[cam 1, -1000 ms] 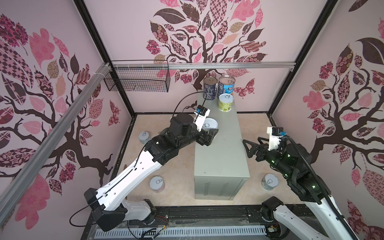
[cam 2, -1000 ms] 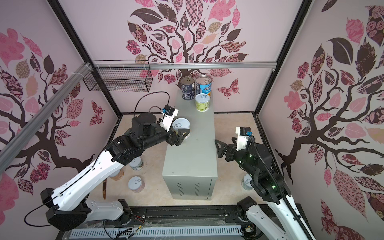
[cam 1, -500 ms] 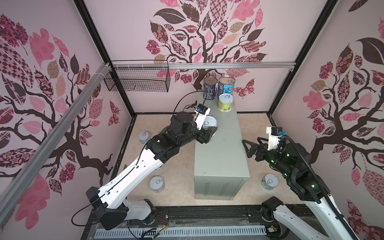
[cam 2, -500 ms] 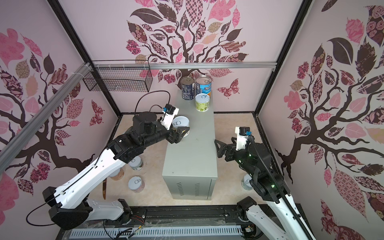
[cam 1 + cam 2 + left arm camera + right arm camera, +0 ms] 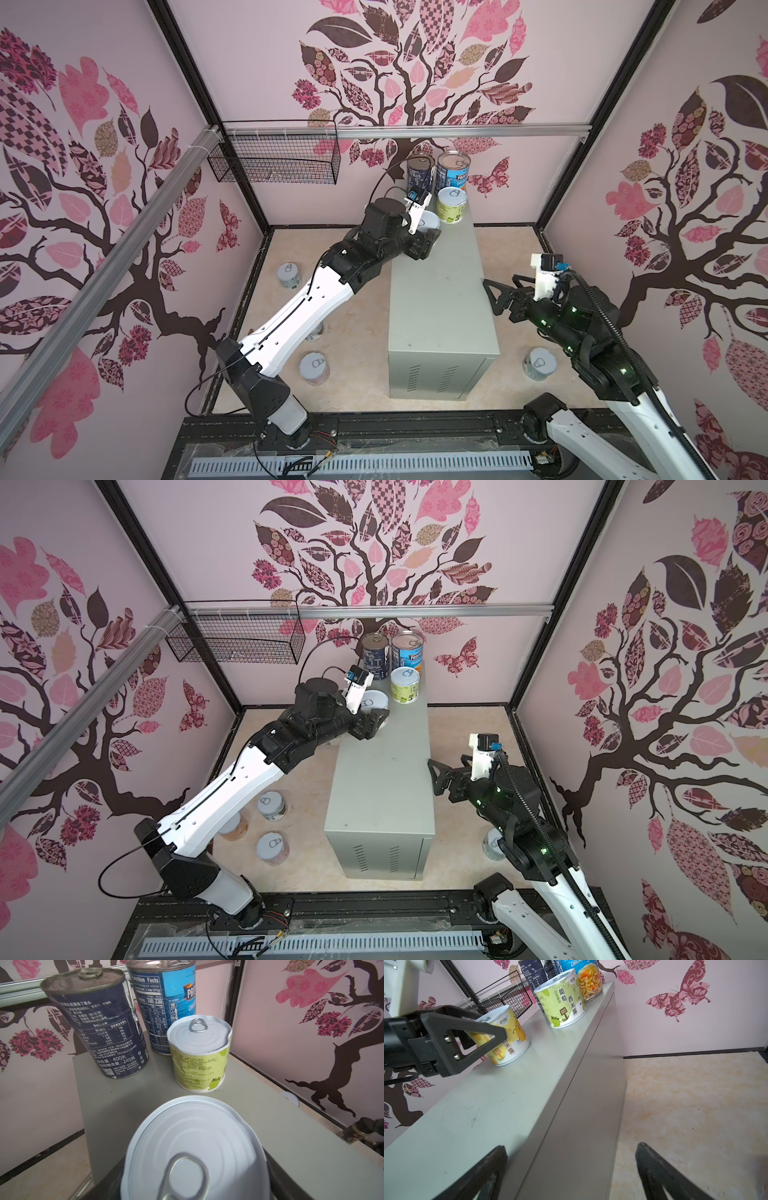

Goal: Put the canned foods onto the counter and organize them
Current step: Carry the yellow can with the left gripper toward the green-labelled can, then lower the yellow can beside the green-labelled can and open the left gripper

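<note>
With left gripper [image 5: 376, 712] clamped on the yellow can [image 5: 512, 1047], could bump the green can [image 5: 199, 1057] just ahead off the bench [image 5: 259, 1115].

The counter [image 5: 442, 316] bears four cans [image 5: 452, 204]; others dot the floor [image 5: 363, 345].

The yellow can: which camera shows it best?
The right wrist view: the yellow can shows its picture label there. In the left wrist view the can shows only its lid, close and blurry. In both top views the can is just some lid.
</note>
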